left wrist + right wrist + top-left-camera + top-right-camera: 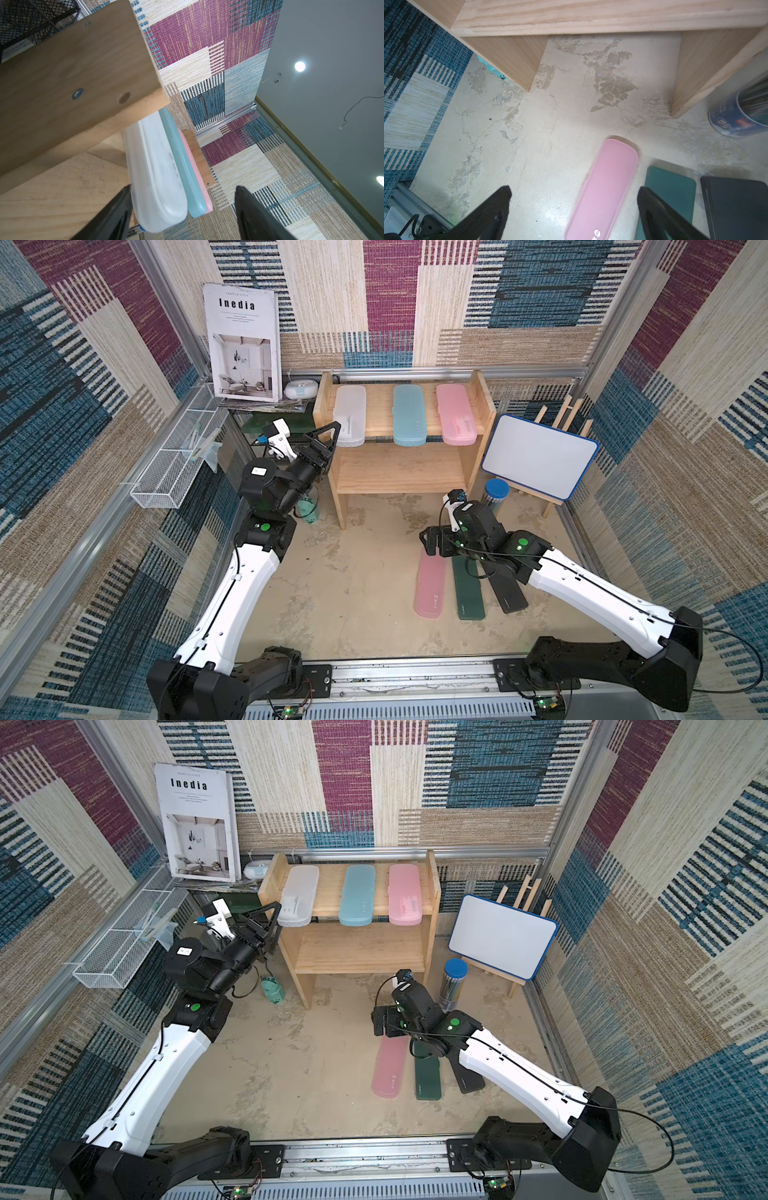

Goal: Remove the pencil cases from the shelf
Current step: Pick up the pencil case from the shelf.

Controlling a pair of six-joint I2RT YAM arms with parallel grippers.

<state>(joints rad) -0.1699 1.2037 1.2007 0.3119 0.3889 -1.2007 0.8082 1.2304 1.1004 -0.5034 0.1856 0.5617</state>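
We've got the left gripper point(184, 188) spread, jaws either side of the white case point(350, 414), whose end overhangs the shelf's point(399, 470) top tier for an easy pinch; right gripper point(574, 189), spread & empty, hovers over 3 cases point(469, 593) on the table point(353, 593).

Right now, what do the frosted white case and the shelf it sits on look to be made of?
The frosted white case: probably plastic, translucent with a matte finish; dim shapes inside show through its lid. The shelf: light, seemingly unvarnished wood, perhaps pine; grain lines run along its planks with no gloss.
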